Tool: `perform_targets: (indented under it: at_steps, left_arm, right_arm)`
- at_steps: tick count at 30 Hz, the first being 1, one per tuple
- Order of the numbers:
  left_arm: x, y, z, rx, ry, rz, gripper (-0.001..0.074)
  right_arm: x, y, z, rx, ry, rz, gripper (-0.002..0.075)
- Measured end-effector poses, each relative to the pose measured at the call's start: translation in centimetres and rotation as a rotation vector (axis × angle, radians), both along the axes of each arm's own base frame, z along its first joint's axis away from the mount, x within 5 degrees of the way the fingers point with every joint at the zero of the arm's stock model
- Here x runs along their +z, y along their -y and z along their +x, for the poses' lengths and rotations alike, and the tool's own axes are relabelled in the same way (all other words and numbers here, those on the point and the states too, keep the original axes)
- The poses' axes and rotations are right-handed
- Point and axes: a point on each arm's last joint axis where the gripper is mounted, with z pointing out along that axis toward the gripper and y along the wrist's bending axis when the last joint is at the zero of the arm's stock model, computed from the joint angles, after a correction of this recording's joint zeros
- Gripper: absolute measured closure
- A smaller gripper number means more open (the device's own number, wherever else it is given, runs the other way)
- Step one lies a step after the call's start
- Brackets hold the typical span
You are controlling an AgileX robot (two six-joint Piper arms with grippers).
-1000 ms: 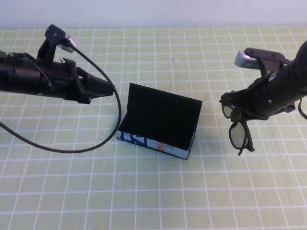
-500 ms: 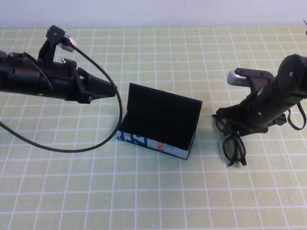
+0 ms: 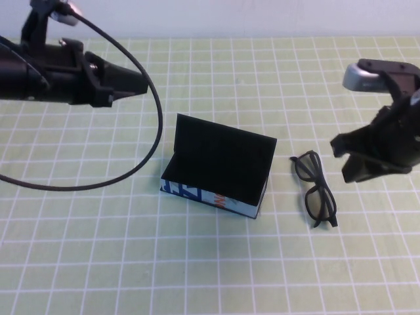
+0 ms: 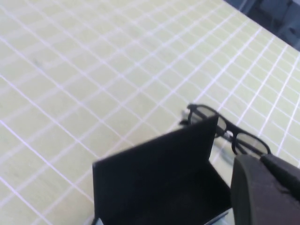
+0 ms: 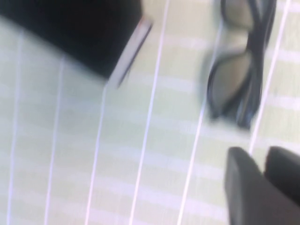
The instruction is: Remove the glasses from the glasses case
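Observation:
The glasses case point(image 3: 216, 172) stands open in the middle of the table, black lid upright, pale blue printed side facing me, its inside empty. The black glasses point(image 3: 315, 190) lie flat on the mat just right of the case. My right gripper point(image 3: 345, 161) hovers right of the glasses, open and empty. My left gripper point(image 3: 142, 83) is shut and empty, raised behind and left of the case. The left wrist view shows the case lid point(image 4: 154, 173) with the glasses point(image 4: 227, 132) beyond it. The right wrist view shows the glasses point(image 5: 236, 75) and a case corner point(image 5: 84, 33).
The table is covered by a green mat with a white grid point(image 3: 216, 262). A black cable point(image 3: 141, 154) loops from my left arm over the mat left of the case. The pale back wall runs along the far edge.
My right gripper lowered the glasses onto the mat right of the case, let go and drew back to the right. My left arm pulled back and away from the case.

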Motion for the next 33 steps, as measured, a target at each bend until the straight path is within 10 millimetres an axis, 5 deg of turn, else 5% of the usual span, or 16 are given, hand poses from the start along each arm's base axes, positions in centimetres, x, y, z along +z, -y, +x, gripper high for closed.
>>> perform_targets:
  at_steps: [5,10,20,26,33]
  left_arm:
    - [4.4,-0.6,-3.9,0.071,0.122,0.018,0.0739]
    - [5.9,-1.7,-9.4,0.21,0.228,0.016,0.0739]
    - [1.3,-4.4,-20.6,0.507,0.403,0.002,0.0739]
    - [-2.8,-5.8,-24.9,0.669,0.487,-0.066,0.0739]
    - [-8.6,-7.4,-26.8,0.85,0.516,-0.09,0.0739]
  right_arm:
    - [3.1,1.6,-7.4,0.032,0.087,0.026,0.0727]
    - [4.5,4.2,-15.7,0.028,0.219,0.073,0.074]
    - [3.4,8.3,-28.7,0.026,0.559,0.191,0.0742]
    - [1.4,9.1,-30.9,0.009,0.709,0.242,0.0742]
    - [-1.5,8.8,-28.1,-0.071,0.964,0.313,0.0742]
